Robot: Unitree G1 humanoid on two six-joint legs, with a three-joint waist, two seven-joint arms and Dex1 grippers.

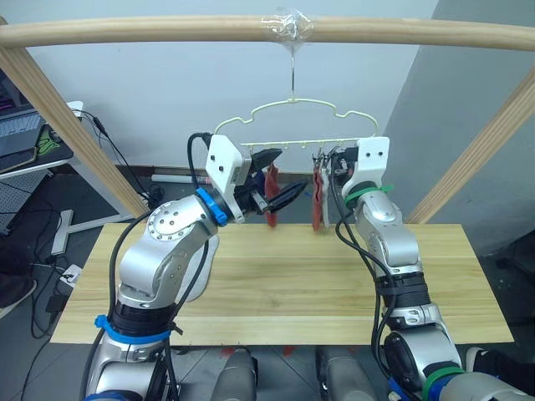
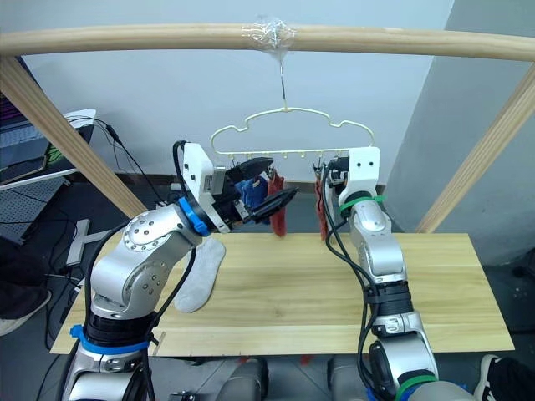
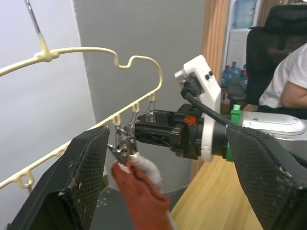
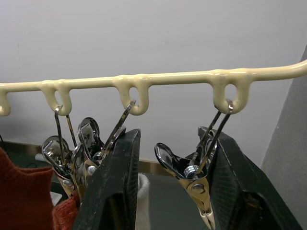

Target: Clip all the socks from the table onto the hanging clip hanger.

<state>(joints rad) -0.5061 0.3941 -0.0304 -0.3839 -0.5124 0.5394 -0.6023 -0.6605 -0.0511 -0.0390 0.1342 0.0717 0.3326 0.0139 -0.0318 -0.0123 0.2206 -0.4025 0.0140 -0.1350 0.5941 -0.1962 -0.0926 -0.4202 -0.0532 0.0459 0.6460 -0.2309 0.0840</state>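
Rust-red socks [image 1: 271, 194]: clipped on clip hanger [image 1: 294, 113].
Left fingers [image 1: 277, 184]: spread wide, empty.
Right fingers [image 4: 168, 187]: parted around a clip [image 4: 194, 179].
Grey sock [image 2: 199, 276]: on worktop [image 2: 284, 326].

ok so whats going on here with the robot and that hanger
The robot is clipping socks onto the clip hanger hung from a wooden pole. Two rust red socks, two blue socks and a light grey sock already hang from its clips. Both pincers are raised at the bar: the right pincer sits open around a clip, the left pincer open nearby. One light grey sock lies on the table.
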